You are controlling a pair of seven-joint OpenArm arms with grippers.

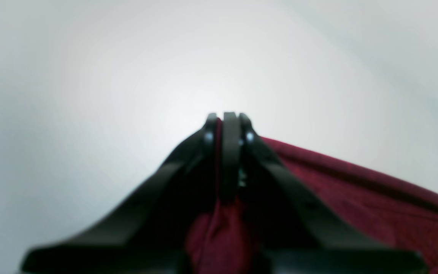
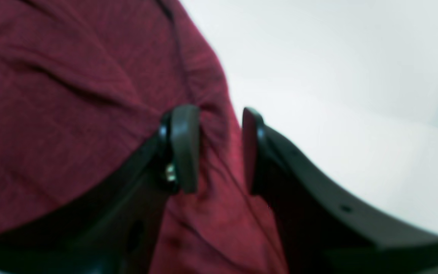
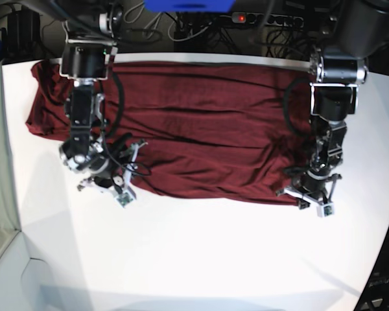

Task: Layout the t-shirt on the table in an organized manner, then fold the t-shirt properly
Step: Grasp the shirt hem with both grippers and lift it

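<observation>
The maroon t-shirt (image 3: 207, 129) lies spread wide across the far half of the white table (image 3: 201, 259), wrinkled, its near edge uneven. My left gripper (image 1: 228, 118) sits at the shirt's near corner on the base view's right and is shut on a pinch of the fabric (image 1: 219, 232), which runs down between its fingers. My right gripper (image 2: 219, 125) is at the near edge on the base view's left. Its fingers (image 2: 184, 148) stand apart above the edge of the shirt (image 2: 219, 171), and fabric puckers toward the left one.
Cables and a power strip (image 3: 246, 18) run behind the table's far edge. The table's left edge (image 3: 10, 214) drops to a grey floor. White tabletop stretches in front of the shirt toward the camera.
</observation>
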